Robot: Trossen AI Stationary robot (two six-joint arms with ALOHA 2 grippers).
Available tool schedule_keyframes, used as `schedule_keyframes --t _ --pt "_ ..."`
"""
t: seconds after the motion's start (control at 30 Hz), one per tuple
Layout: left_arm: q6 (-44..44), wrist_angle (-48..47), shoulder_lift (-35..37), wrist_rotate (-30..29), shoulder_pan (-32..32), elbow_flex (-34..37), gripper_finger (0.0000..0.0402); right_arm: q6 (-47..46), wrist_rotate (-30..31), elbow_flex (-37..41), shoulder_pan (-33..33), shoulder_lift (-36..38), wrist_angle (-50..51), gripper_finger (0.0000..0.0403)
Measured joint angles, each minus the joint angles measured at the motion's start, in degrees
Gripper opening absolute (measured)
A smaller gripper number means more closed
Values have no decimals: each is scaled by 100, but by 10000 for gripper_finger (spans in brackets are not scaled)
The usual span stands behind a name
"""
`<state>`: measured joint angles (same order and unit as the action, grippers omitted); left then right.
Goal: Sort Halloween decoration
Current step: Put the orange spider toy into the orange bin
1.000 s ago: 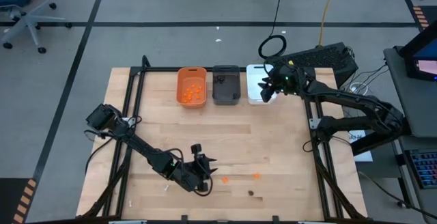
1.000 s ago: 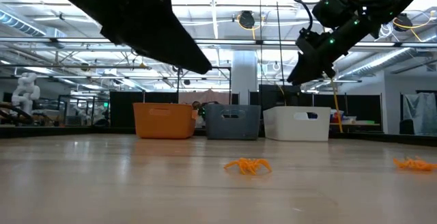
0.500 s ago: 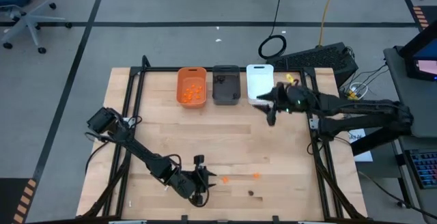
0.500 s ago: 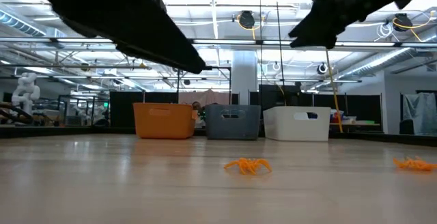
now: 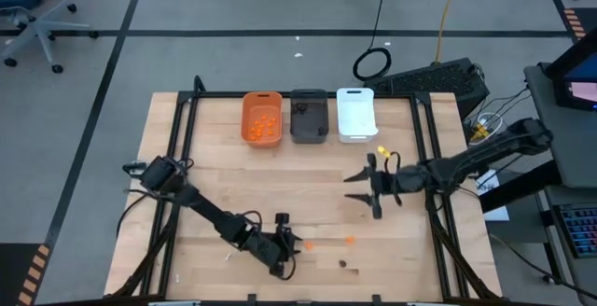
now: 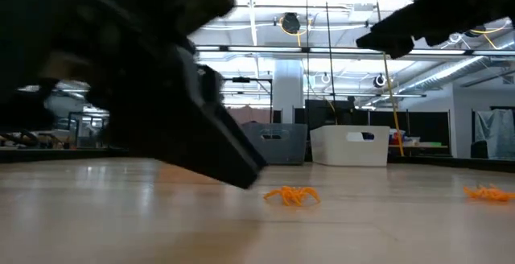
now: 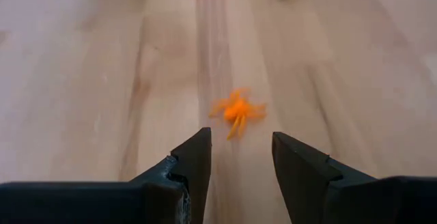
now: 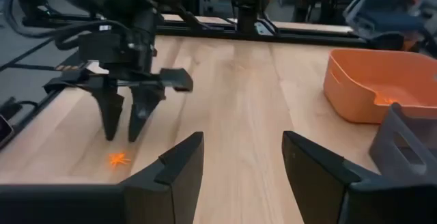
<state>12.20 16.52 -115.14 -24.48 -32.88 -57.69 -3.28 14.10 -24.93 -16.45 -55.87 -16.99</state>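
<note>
An orange spider-like decoration [image 7: 237,108] lies on the wooden table near its near edge, also seen in the high view [image 5: 309,246] and the low view [image 6: 292,195]. My left gripper [image 7: 240,142] stands open, low over the table, just short of that piece, which lies ahead of the gap between the fingertips. A second orange piece [image 5: 350,241] and a dark lump [image 5: 342,264] lie farther right. My right gripper [image 5: 359,187] hovers open above the table's right middle, holding nothing.
An orange bin [image 5: 262,118] with several orange pieces, a dark grey bin [image 5: 309,115] and a white bin [image 5: 355,113] stand in a row at the far edge. A small white stick [image 5: 227,257] lies left of my left gripper. Black frame rails run along the table's sides.
My right gripper has swung away from over the white bin toward the near edge and now hovers over the table's right middle. My left gripper has sunk toward the table and tipped lower, close to the orange piece. The pieces have not moved.
</note>
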Motion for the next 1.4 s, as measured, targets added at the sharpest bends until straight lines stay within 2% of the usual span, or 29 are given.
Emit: schedule_keyframes --t 0.17,0.4,0.57,0.77,0.83,1.1,1.4 --pt "-17 423 -156 844 420 -6 155 97 551 268 -491 -294 -550 183" --pt "91 336 -191 1504 706 -8 148 45 567 284 -789 -653 -594 183" --pt "44 316 -190 1548 733 -9 109 63 575 284 -883 -793 -720 183" --pt "-296 346 -190 1563 784 -7 24 247 760 284 -913 -971 -1084 183" --pt "-423 346 -190 1571 788 -7 7 273 849 284 -913 -1033 -1157 183" --pt "-528 408 -165 1596 850 -4 1 228 843 284 -915 -1102 -1140 183" --pt "-631 309 331 1466 850 -15 0 223 842 284 -915 -1102 -1117 183"
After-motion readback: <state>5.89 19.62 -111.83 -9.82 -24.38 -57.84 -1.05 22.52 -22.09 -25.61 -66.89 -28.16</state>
